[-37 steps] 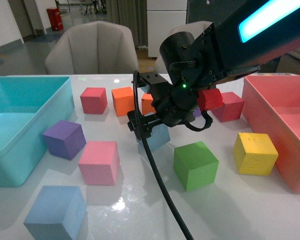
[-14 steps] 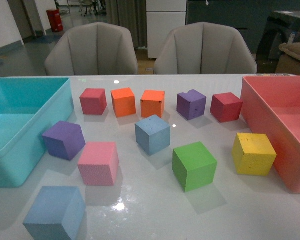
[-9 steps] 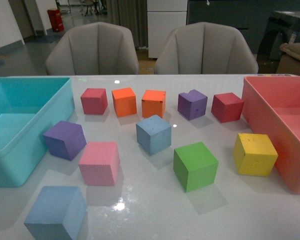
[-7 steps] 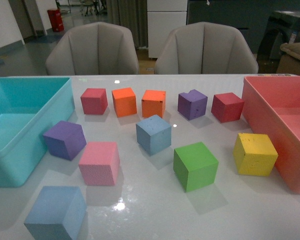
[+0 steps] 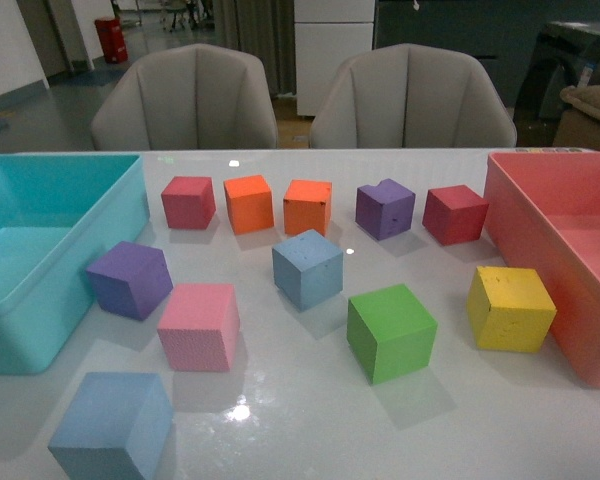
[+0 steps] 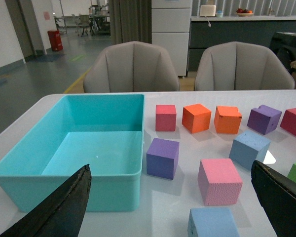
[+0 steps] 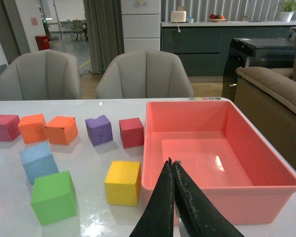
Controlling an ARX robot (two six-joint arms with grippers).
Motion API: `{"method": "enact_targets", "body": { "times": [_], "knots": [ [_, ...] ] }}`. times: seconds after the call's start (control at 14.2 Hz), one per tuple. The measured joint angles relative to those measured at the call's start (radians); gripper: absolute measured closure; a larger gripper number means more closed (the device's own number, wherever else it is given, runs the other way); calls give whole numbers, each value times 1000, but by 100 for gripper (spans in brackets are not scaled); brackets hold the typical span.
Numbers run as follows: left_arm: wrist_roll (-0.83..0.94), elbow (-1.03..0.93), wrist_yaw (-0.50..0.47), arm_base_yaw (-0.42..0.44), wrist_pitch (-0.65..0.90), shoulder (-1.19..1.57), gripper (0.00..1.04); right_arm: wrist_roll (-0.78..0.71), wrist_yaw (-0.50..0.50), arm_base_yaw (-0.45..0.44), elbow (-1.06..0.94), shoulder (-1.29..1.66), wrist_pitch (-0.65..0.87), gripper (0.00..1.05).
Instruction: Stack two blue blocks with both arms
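White table [image 5: 310,430] flanked by turquoise bin [image 5: 30,335] at left, pink bin [image 5: 525,230] at right; centre blue block [image 5: 307,268] set mid-table, near blue block [image 5: 112,425] at front-left, well apart, unstacked; left gripper [image 6: 170,168] spread wide, nothing held; right gripper [image 7: 171,165] pinched closed, empty

- centre blue block [image 5: 306,268]: open above, gaps on all sides; green cube [image 5: 391,331] front-right, pink cube [image 5: 199,326] front-left, back row of cubes [image 5: 307,207] behind
- near-left blue block [image 5: 112,425]: open on its right, pink cube just behind it
- bare table [image 5: 310,420] in front of green cube is the widest free lane
- purple cube [image 5: 130,279] close to turquoise bin [image 5: 132,205] wall, tight gap
- yellow cube [image 5: 510,308] near pink bin [image 5: 525,215], narrow gap
- back row spacing tight for fingers
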Motion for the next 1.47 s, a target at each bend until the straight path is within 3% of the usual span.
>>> {"method": "enact_targets", "body": {
  "times": [0.49, 0.56, 0.84, 1.33, 1.4, 1.47],
  "knots": [
    [0, 0, 0, 0, 0, 0, 7, 0, 0, 0, 0, -147, -150, 103],
    [0, 0, 0, 0, 0, 0, 7, 0, -1, 0, 1, -248, -302, 103],
    [0, 0, 0, 0, -1, 0, 7, 0, 0, 0, 1, -309, -315, 101],
    [3, 8, 15, 5, -38, 6, 7, 0, 0, 0, 1, -309, -317, 9],
    [11, 47, 87, 15, -123, 87, 7, 0, -1, 0, 1, -309, -317, 5],
    [10, 77, 93, -2, -48, 229, 7, 0, 0, 0, 1, -309, -317, 7]
  ]
}}
